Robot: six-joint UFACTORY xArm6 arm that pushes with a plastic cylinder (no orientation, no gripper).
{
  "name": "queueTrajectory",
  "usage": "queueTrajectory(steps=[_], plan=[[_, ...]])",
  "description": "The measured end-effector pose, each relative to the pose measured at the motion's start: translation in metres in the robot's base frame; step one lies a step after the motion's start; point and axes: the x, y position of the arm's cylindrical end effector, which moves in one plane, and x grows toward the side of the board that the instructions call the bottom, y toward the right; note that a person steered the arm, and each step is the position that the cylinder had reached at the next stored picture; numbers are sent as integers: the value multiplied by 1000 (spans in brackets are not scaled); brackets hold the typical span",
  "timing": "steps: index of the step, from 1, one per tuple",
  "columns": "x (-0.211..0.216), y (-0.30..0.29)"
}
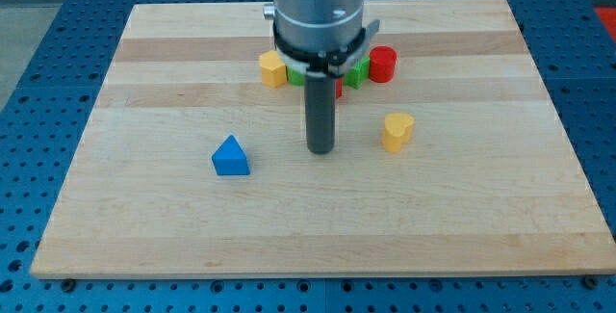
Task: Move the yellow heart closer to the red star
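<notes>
Nearest the board's bottom edge, a blue triangular block [230,156] sat alone, left of centre and well clear of everything else, so it played no part in the job. A little farther in, my tip [320,149] rested on the wood near the board's middle, with no jaws to speak of, being only a bare rod. The yellow heart [397,131] stood to the tip's right, apart from it and roughly level, which suited only a push toward the right edge, I judged.

Farther on, a cluster crowded behind the arm's grey housing [319,10]: a yellow block [273,67] at its left, a red cylinder [383,64] at its right, and slivers of green [356,73] between. A scrap of red [338,89] showed just beside the rod. That was probably the red star, but its shape was hidden.
</notes>
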Motion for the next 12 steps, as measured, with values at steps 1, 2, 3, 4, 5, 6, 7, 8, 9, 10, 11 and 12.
queueTrajectory(steps=[1, 2, 3, 4, 5, 6, 7, 8, 9, 10, 11, 12], plan=[[23, 0], [23, 0], [26, 19], [26, 66], [26, 111], [15, 132], [-3, 132], [-17, 131], [-20, 117], [-20, 91], [-20, 69], [-28, 66]])
